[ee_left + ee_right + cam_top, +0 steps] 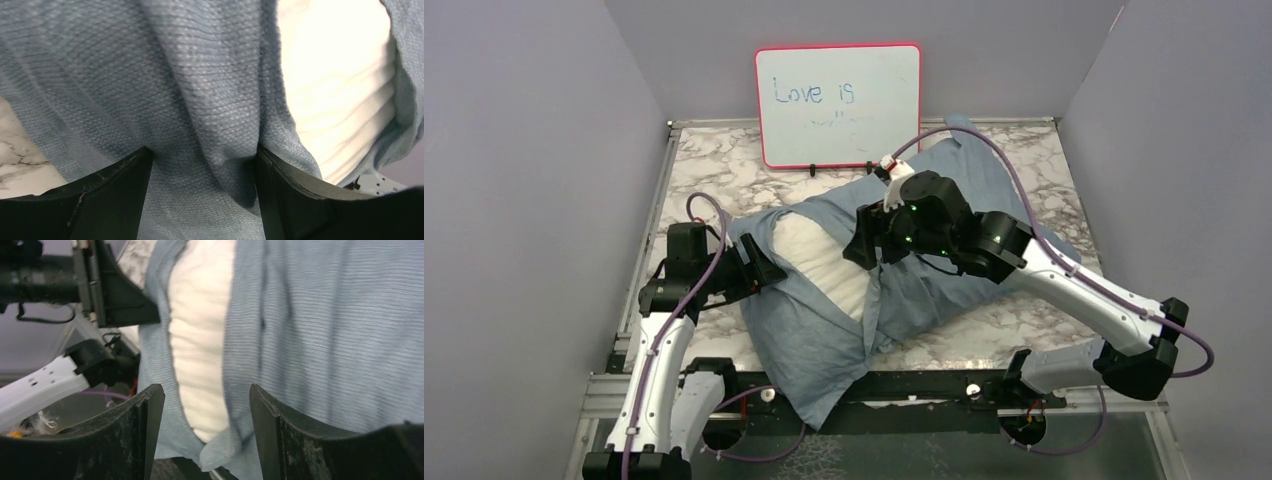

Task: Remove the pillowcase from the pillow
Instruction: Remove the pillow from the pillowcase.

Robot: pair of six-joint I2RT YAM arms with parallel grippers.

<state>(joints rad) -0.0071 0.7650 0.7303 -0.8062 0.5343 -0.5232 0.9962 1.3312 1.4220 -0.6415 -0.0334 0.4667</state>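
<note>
The blue-grey pillowcase [824, 340] lies rumpled across the middle of the marble counter [714, 165], and its gaping mouth bares the white pillow [829, 262] inside. The left pincer [202, 157] has its jaws apart around a fold of the pillowcase. The right pincer [206, 395] is also spread, over the edge of the opening.

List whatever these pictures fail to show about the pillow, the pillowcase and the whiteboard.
- Pillow: in the top view it is mostly covered by the pillowcase and the right arm; only a white strip shows.
- Whiteboard: in the top view the second line of writing is too faint and small to read.
- Pillowcase's underside: hidden in every view, since it lies against the table.
- Pillowcase's full extent: cut off by the frame edges in both wrist views.
</note>
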